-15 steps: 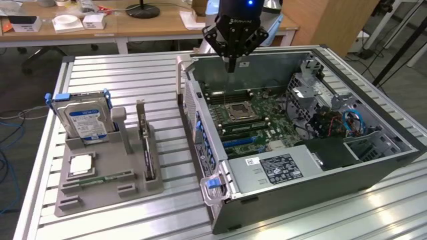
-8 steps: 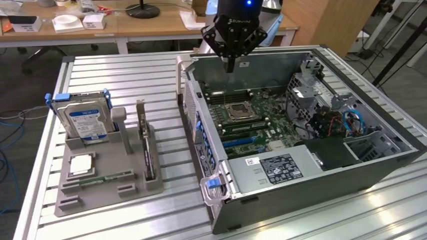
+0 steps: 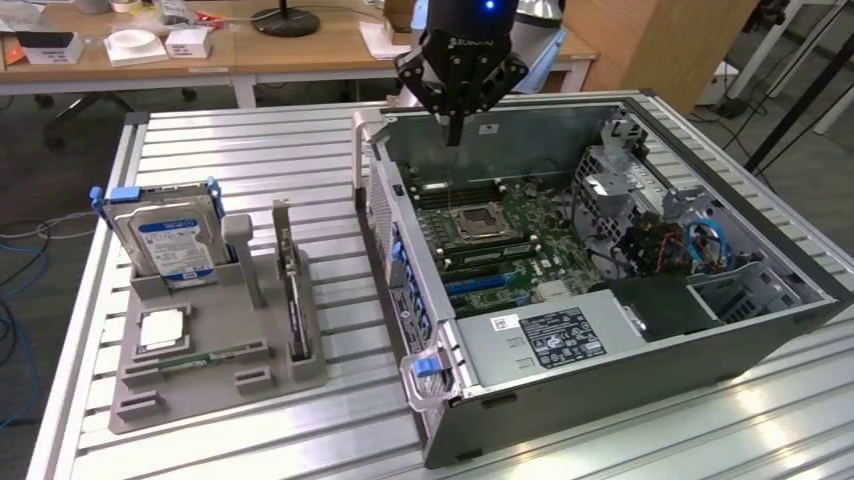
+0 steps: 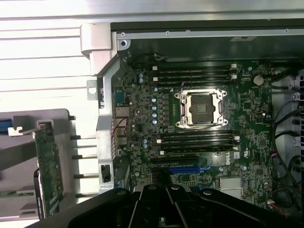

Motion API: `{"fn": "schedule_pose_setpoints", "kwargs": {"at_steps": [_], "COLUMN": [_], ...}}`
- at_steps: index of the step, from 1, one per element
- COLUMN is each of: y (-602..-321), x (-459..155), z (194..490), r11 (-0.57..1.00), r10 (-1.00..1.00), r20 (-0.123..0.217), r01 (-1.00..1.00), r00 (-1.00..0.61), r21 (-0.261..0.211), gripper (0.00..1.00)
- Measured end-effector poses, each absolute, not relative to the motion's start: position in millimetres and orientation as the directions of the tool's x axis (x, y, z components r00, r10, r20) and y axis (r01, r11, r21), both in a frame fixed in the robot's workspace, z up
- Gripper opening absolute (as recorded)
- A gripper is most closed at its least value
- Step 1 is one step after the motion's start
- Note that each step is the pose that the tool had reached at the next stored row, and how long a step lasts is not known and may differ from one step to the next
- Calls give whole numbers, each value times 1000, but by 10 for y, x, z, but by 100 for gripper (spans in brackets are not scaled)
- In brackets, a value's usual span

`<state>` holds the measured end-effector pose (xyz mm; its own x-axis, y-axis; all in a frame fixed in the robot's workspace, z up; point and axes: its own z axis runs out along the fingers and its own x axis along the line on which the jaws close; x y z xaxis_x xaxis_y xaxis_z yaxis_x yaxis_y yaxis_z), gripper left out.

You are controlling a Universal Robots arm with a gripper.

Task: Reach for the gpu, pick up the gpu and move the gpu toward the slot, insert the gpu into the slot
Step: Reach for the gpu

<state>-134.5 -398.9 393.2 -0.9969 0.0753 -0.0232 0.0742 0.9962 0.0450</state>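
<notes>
We find open room above the gpu (image 3: 294, 290), which stands on edge in the grey holder (image 3: 214, 385). The upright hard drive (image 3: 167, 245) stands apart from it on one side, and the computer case (image 3: 627, 400) raises its tall wall near on the other. Bare tabletop (image 3: 254, 150) lies beyond the holder. The case is open on top, so we can reach the motherboard (image 3: 487, 235) from above, hemmed toward the exterior view's right by the drive cage (image 3: 627, 185) and cables (image 3: 674, 250). The gripper (image 3: 455, 135), jaws closed, hangs over the motherboard.
</notes>
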Motion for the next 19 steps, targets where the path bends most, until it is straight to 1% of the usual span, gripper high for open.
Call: {"fn": "schedule_pose_setpoints", "kwargs": {"at_steps": [11,19], "y": [-3989,-4001], "x": [-1560,-1562], "z": [3931,3931], "r11": [996,996], "r10": [75,75], "r20": [-23,-23], "r01": [74,74], "r00": [-997,-997], "r21": [45,45], "gripper": [11,11]}}
